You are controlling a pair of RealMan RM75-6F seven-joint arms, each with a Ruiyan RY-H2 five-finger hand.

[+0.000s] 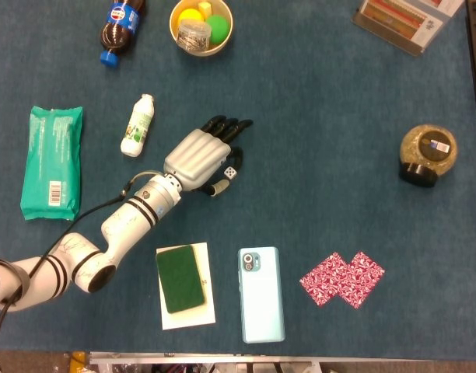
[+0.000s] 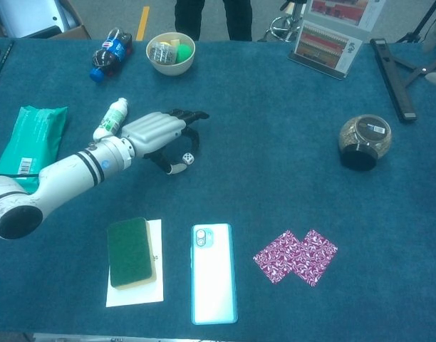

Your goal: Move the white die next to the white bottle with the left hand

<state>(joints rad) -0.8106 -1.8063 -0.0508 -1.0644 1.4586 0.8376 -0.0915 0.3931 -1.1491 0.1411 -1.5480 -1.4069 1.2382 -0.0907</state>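
Nearest the robot on the blue-covered counter (image 1: 316, 140): a green sponge (image 1: 180, 278) on a white sheet, a pale blue smartphone (image 1: 260, 294) face down, two red patterned cloth squares (image 1: 342, 279).

Mid-counter: left hand (image 1: 197, 158) laid palm down and low over the cloth, dark fingers (image 1: 226, 124) stretched forward and slightly apart, thumb tip (image 1: 220, 186) reaching out beneath. Holding nothing.

White die (image 1: 232, 172) resting on the counter just beside the hand, in the open space between the fingers and the thumb tip. Contact with either impossible to confirm from the head view; in the chest view the die (image 2: 187, 158) sits just clear of the thumb tip (image 2: 177, 168), apparently ungripped.

Further back and to the left: white bottle (image 1: 138, 124) with a green label, lying on its side, on the far side of the hand from the die. Teal wipes pack (image 1: 51, 161) beyond it at the counter's left.

Far right: round lidded jar (image 1: 428, 154). Far edge: cola bottle (image 1: 118, 22) on its side, bowl (image 1: 201, 26) of small items, a stand of printed cards (image 1: 399, 19). Right hand not in view.

Risks, as judged from here: a small die squirting out from a closing pinch and rolling away across the cloth; a sweep toward the bottle with the hand's broad back nudging the bottle and setting it rolling; release too early, leaving the die well short of its target.
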